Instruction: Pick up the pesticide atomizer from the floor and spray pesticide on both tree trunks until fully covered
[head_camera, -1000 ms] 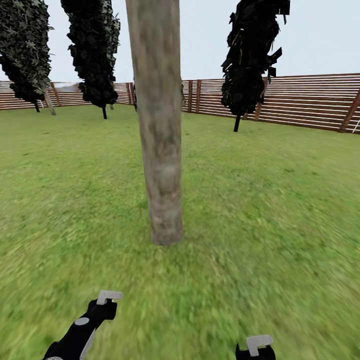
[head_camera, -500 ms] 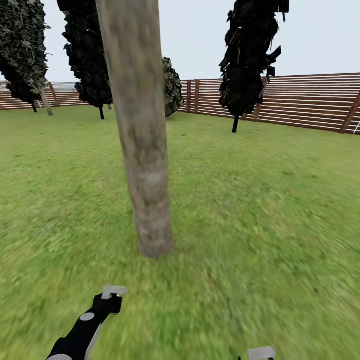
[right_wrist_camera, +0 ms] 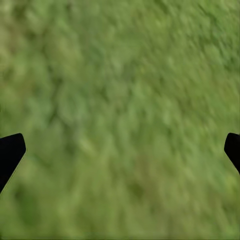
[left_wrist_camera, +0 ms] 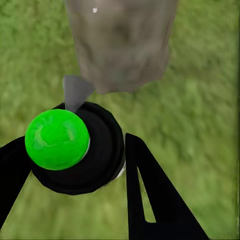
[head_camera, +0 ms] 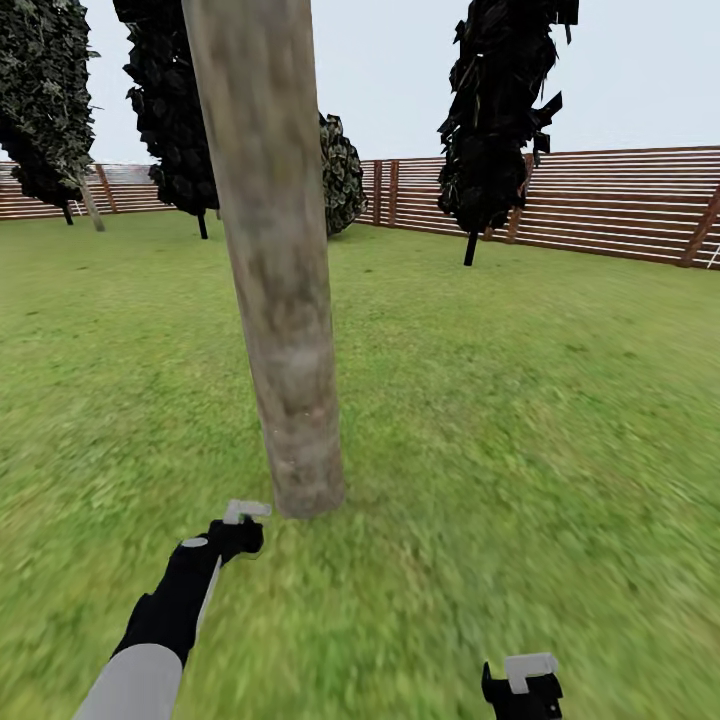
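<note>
left hand (left_wrist_camera: pixel 75 165) clamped on atomizer (left_wrist_camera: pixel 75 150) — nozzle toward tree trunk (head_camera: pixel 280 300); right hand (right_wrist_camera: pixel 120 150) apart.

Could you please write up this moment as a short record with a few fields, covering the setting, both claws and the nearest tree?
setting: green lawn ringed by a brown slat fence
nearest tree trunk: pale mottled column, upright, just ahead of the left arm
left claw: shut on the pesticide atomizer, green cap up, grey nozzle facing the trunk base
right claw: open, holding nothing, over grass
spray on trunk: one white speck seen in the left wrist view
background: dark cypresses
</note>
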Tool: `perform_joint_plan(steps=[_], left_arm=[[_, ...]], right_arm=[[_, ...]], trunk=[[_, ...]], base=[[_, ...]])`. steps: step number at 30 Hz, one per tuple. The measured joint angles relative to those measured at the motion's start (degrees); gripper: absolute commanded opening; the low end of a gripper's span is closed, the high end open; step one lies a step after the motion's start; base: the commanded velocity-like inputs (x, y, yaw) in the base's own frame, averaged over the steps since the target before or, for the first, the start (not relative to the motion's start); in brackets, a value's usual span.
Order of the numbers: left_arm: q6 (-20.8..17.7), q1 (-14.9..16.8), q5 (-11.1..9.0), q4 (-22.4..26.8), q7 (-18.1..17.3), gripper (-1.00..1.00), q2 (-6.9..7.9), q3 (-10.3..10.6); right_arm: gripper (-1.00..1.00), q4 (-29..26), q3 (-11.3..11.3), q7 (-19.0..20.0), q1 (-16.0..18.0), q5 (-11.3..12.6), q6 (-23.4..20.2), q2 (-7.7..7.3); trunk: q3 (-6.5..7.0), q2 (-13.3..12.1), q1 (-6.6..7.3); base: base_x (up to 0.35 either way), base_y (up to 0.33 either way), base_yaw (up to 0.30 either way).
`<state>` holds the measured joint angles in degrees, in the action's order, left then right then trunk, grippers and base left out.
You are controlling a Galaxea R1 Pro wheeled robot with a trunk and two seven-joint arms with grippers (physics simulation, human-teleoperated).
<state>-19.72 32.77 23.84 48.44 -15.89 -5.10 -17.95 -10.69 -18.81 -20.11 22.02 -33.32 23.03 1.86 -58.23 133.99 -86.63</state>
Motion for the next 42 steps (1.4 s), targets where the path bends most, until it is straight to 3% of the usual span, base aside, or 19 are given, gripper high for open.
perform_joint_plan(steps=[4,8,10,12,14,16,18,21,24,26,27,29,31,33,35,37,38,40,42], left_arm=[[-2.51,4.02,-0.13,0.05,-0.27,-1.0,0.02,0.08],[-3.52,5.31,0.02,0.1,-0.34,-1.0,0.86,0.0],[-5.66,6.02,-0.06,0.14,-0.38,-1.0,0.44,0.22],[-6.14,6.4,-0.21,0.09,-0.36,-1.0,-0.37,1.42],[-6.52,6.75,-0.52,0.0,-0.25,-1.0,-1.63,3.98],[-6.53,6.84,-0.23,-0.01,-0.24,-1.0,-1.68,4.39],[-6.6,6.83,-0.13,-0.02,-0.32,-1.0,-1.11,4.22],[-6.86,6.54,0.01,-0.09,-0.4,-1.0,1.34,2.82],[-7.65,6.27,-0.22,-0.52,-0.46,-1.0,2.5,2.68],[-8.27,6.6,-0.36,-1.45,-0.43,-1.0,1.83,2.92],[-10.06,7.04,-0.66,-1.83,-0.44,-1.0,0.39,3.22],[-12.82,9.2,-0.6,-2.01,-0.43,-1.0,-1.14,3.5],[-13.73,10.96,-0.26,-2.1,-0.46,-1.0,-1.21,3.49],[-14.04,12.1,-0.03,-2.0,-0.51,-1.0,-0.23,3.2],[-14.21,12.57,0.31,-1.77,-1.3,-1.0,3.28,3.01],[-14.37,12.73,-0.28,-1.72,-2.72,-1.0,4.08,3.2],[-14.4,12.83,-0.47,-1.69,-3.04,-1.0,3.68,3.33],[-14.52,13.76,-0.8,-1.55,-3.4,-1.0,0.98,3.57],[-14.49,14.46,-0.32,-1.49,-3.43,-1.0,0.13,3.55]], right_arm=[[1.0,0.0,0.0,0.0,0.0,-0.01,0.0,0.06],[1.0,0.0,0.0,0.0,0.0,0.06,0.0,0.0],[1.0,0.0,-0.04,0.0,0.0,0.1,0.0,-0.06],[1.0,0.0,-0.05,0.0,0.0,0.11,0.0,-0.1],[1.0,0.0,-0.06,0.0,0.0,0.1,0.0,-0.14],[1.0,0.0,-0.02,0.0,0.0,0.09,0.0,-0.2],[1.0,0.0,-0.07,0.0,0.0,0.08,-0.02,-0.21],[1.0,0.0,-0.08,0.0,0.0,0.08,-0.04,-0.25],[1.0,0.0,-0.09,0.0,0.0,0.08,-0.04,-0.3],[1.0,0.0,-0.09,0.0,0.0,0.08,-0.06,-0.31],[1.0,0.0,-0.09,0.0,0.0,0.08,-0.07,-0.31],[1.0,0.05,-0.05,0.0,0.0,0.08,-0.07,-0.3],[1.0,0.06,-0.07,0.0,0.0,0.08,-0.07,-0.3],[1.0,0.03,-0.08,0.0,0.0,0.08,-0.08,-0.31],[1.0,0.02,-0.08,0.0,0.0,0.08,-0.09,-0.31],[1.0,0.02,-0.09,0.0,0.0,0.08,-0.09,-0.31],[1.0,0.03,-0.09,0.0,0.0,0.08,-0.09,-0.31],[1.0,0.06,-0.09,0.0,0.0,0.08,-0.09,-0.31],[1.0,0.08,-0.09,0.0,0.0,0.08,-0.09,-0.31]], trunk=[[0.0,0.0,0.0],[-0.01,0.0,0.0],[-0.01,0.0,0.0],[-0.01,0.0,0.0],[-0.01,0.0,0.0],[-0.01,0.0,0.0],[-0.01,0.0,0.0],[-0.01,0.0,0.0],[-0.01,0.0,0.0],[-0.01,0.0,0.0],[-0.01,0.0,0.0],[0.0,0.0,0.0],[0.0,0.0,0.0],[0.0,0.0,0.0],[-0.01,0.0,0.0],[-0.01,0.0,0.0],[-0.01,0.0,0.0],[0.0,0.0,0.0],[-0.01,0.0,0.0]], base=[[0.0,0.0,0.0],[0.0,0.0,0.0],[0.0,0.0,0.0],[0.0,0.0,0.0],[0.0,0.0,0.0],[0.0,0.0,0.0],[0.0,0.0,0.0],[0.0,0.0,0.0],[0.0,0.0,0.0],[0.0,0.0,0.0],[0.0,0.0,0.0],[0.0,0.0,0.0],[0.0,0.0,0.0],[0.0,0.0,0.0],[0.0,0.0,0.0],[0.0,0.0,0.0],[0.0,0.0,0.0],[0.0,0.0,0.0],[0.0,0.0,0.0]])
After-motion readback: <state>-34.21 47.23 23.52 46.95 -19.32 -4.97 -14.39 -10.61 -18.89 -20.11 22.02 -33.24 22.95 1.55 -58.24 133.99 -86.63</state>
